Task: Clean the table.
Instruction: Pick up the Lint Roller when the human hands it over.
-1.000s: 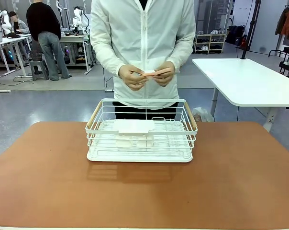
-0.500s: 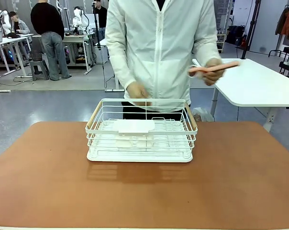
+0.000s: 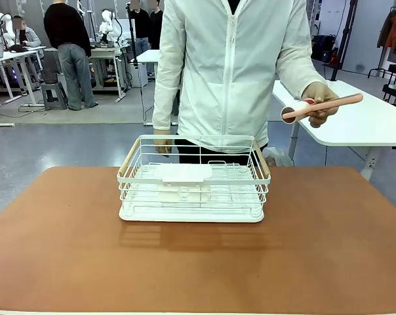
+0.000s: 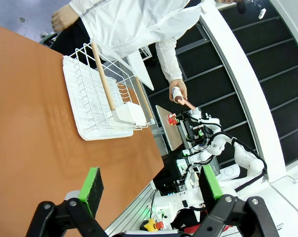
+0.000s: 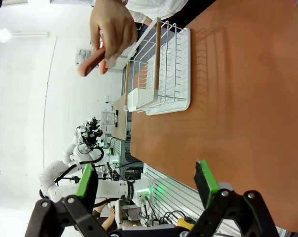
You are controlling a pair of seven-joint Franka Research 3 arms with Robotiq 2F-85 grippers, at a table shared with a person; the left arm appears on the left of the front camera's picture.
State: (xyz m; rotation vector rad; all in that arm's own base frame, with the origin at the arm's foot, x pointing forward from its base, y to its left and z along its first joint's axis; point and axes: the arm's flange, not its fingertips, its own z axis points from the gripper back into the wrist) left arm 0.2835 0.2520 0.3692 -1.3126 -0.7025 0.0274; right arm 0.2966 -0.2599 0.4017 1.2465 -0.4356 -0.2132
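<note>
At the far middle of the reddish-brown table (image 3: 329, 249) stands a white wire basket (image 3: 195, 180) with wooden handles, a white tray under it and a white box-shaped holder at its near side. It is the one thing between the robot and the person (image 3: 227, 65) in a white jacket, who stands close behind it at the table's far edge.

One hand (image 3: 318, 98) is held out to the side, above the corner of a white table (image 3: 362, 125), gripping a lint roller (image 3: 336, 103) by its pink handle. The roller lies nearly level, its white roll end turned towards the person's body. The other hand (image 3: 162, 143) hangs down just behind the basket's far rim, by one wooden handle.

Farther back, people (image 3: 67, 46) stand at work benches.

The left gripper (image 4: 151, 190) hangs over the table's near edge, jaws spread wide with nothing between the green pads, the basket well apart from it. The right gripper (image 5: 145, 182) hangs likewise above the near side, spread wide and holding nothing.
</note>
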